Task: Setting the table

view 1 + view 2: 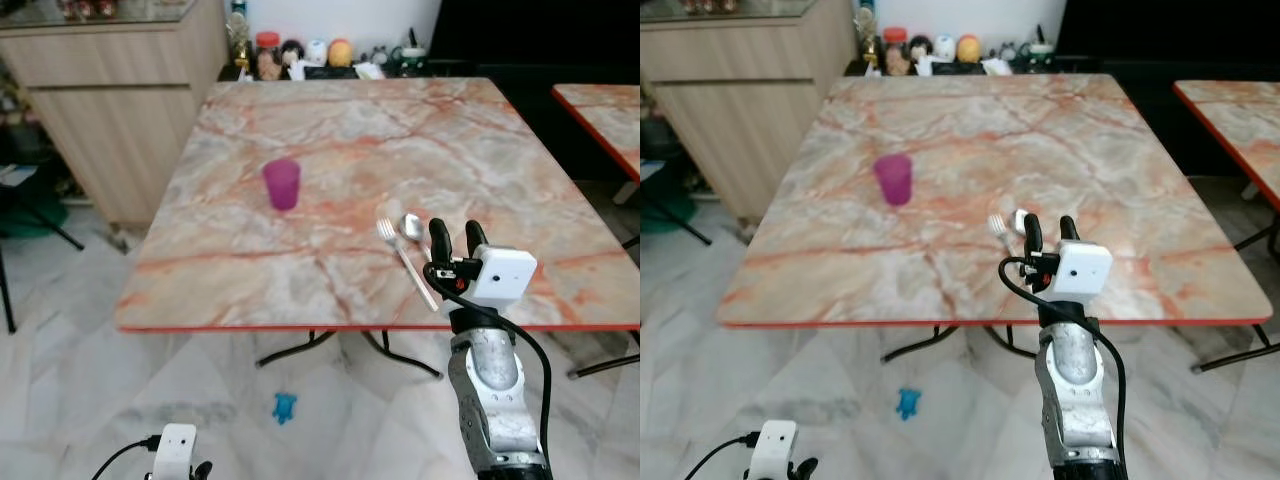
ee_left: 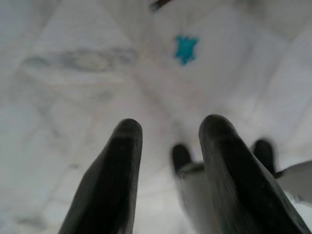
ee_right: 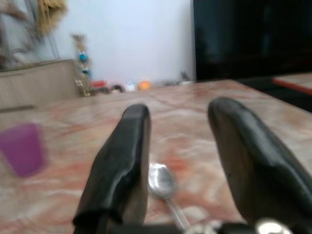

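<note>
A purple cup [image 1: 283, 184] stands upright on the marble table [image 1: 340, 140], left of centre. A white-handled fork [image 1: 403, 260] and a silver spoon [image 1: 411, 227] lie side by side near the table's front right edge. My right gripper [image 1: 457, 236] is raised over that edge, just right of the cutlery, open and holding nothing. In the right wrist view the spoon [image 3: 163, 181] lies between the fingers [image 3: 122, 165] and the cup [image 3: 22, 148] stands off to one side. My left gripper [image 2: 170, 141] hangs low over the floor, open and empty.
A wooden cabinet [image 1: 110, 90] stands at the back left. Jars and small figures [image 1: 300, 55] line the wall behind the table. A second table [image 1: 605, 110] is at the right. A small blue toy [image 1: 285, 407] lies on the tiled floor under the table's front edge.
</note>
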Available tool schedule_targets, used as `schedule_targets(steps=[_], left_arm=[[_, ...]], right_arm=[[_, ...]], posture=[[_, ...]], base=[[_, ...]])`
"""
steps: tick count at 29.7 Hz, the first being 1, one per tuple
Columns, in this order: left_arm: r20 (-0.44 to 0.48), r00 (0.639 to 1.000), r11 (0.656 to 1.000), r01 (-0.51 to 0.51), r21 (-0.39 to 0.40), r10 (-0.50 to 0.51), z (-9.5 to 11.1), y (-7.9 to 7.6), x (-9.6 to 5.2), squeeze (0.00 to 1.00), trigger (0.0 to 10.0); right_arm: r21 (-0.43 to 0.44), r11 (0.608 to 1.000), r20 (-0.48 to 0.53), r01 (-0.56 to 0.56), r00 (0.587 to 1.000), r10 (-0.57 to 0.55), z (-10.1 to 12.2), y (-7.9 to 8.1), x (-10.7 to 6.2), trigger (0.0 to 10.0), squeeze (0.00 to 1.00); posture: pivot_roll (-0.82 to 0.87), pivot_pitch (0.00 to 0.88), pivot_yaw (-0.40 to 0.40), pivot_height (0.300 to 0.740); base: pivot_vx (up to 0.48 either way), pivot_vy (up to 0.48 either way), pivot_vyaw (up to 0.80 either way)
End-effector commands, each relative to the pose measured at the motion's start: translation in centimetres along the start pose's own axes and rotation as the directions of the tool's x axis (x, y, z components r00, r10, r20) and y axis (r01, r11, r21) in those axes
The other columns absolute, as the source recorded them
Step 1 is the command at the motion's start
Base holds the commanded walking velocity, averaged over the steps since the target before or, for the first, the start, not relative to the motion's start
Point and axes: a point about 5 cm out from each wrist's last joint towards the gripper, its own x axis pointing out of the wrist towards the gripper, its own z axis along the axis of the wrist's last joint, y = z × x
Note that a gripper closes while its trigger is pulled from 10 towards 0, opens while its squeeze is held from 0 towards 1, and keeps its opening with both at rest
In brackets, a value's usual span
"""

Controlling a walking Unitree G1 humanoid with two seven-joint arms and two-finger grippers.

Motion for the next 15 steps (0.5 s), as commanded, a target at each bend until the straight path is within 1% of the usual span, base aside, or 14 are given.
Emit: schedule_targets(steps=[1, 3, 4, 5, 9, 11, 13, 14, 15], left_arm=[[-0.055, 0.998, 1.0, -0.017, 0.02, 0.018, -1.4, 0.7, -0.4, 0.0, 10.0], [-0.055, 0.998, 1.0, -0.019, 0.021, 0.02, -1.5, 0.8, -0.5, 0.0, 10.0], [-0.054, 0.998, 0.999, -0.021, 0.024, 0.022, -1.4, 0.8, -0.4, 0.0, 10.0], [-0.051, 0.998, 0.999, -0.023, 0.028, 0.024, -1.4, 0.8, -0.4, 0.0, 10.0], [-0.046, 0.999, 0.999, -0.021, 0.029, 0.022, -1.2, 0.8, -0.4, 0.0, 10.0], [-0.048, 0.999, 0.999, -0.02, 0.03, 0.021, -1.2, 0.7, -0.4, 0.0, 10.0], [-0.048, 0.999, 0.999, -0.02, 0.029, 0.021, -1.2, 0.7, -0.4, 0.0, 10.0], [-0.046, 0.999, 0.999, -0.019, 0.032, 0.02, -1.1, 0.7, -0.3, 0.0, 10.0], [-0.046, 0.999, 0.999, -0.019, 0.032, 0.02, -1.1, 0.7, -0.3, 0.0, 10.0]], right_arm=[[0.001, 1.0, 0.023, -0.027, 0.999, 0.027, 0.5, 0.8, 0.2, 10.0, 0.0], [0.002, 1.0, 0.022, -0.029, 0.999, 0.029, 0.5, 1.0, 0.3, 10.0, 0.0], [0.004, 1.0, 0.015, -0.026, 1.0, 0.026, 0.4, 1.0, 0.3, 10.0, 0.0], [0.026, 1.0, 0.001, -0.016, 1.0, 0.016, 0.2, 0.9, 0.4, 10.0, 0.0], [0.019, 0.999, -0.016, -0.027, 0.999, 0.027, 0.0, 0.8, 0.2, 10.0, 0.0], [0.014, 0.999, -0.054, -0.039, 0.998, 0.04, -0.5, 0.7, -0.1, 10.0, 0.0], [0.04, 0.999, -0.076, -0.035, 0.996, 0.038, -0.7, 0.6, -0.3, 10.0, 0.0], [0.039, 0.999, -0.145, -0.028, 0.989, 0.033, -1.4, 0.4, -0.4, 10.0, 0.0], [0.039, 0.999, -0.145, -0.028, 0.989, 0.033, -1.4, 0.4, -0.4, 10.0, 0.0]], posture=[[-0.02, 0.0, 0.004, 0.74], [-0.02, 0.0, 0.006, 0.74], [-0.02, 0.0, 0.007, 0.74], [-0.02, 0.0, 0.009, 0.74], [-0.03, 0.016, 0.011, 0.74], [-0.03, 0.023, 0.013, 0.74], [-0.03, 0.023, 0.013, 0.74], [-0.03, 0.037, 0.014, 0.74], [-0.03, 0.037, 0.014, 0.74]], base=[[0.285, 0.0, 0.44], [0.281, 0.0, 0.46], [0.0, 0.0, 0.46], [0.0, 0.0, 0.0], [0.0, 0.0, 0.0], [0.0, 0.0, 0.0], [0.0, 0.0, 0.0], [0.0, 0.0, 0.0], [0.0, 0.0, 0.0]])
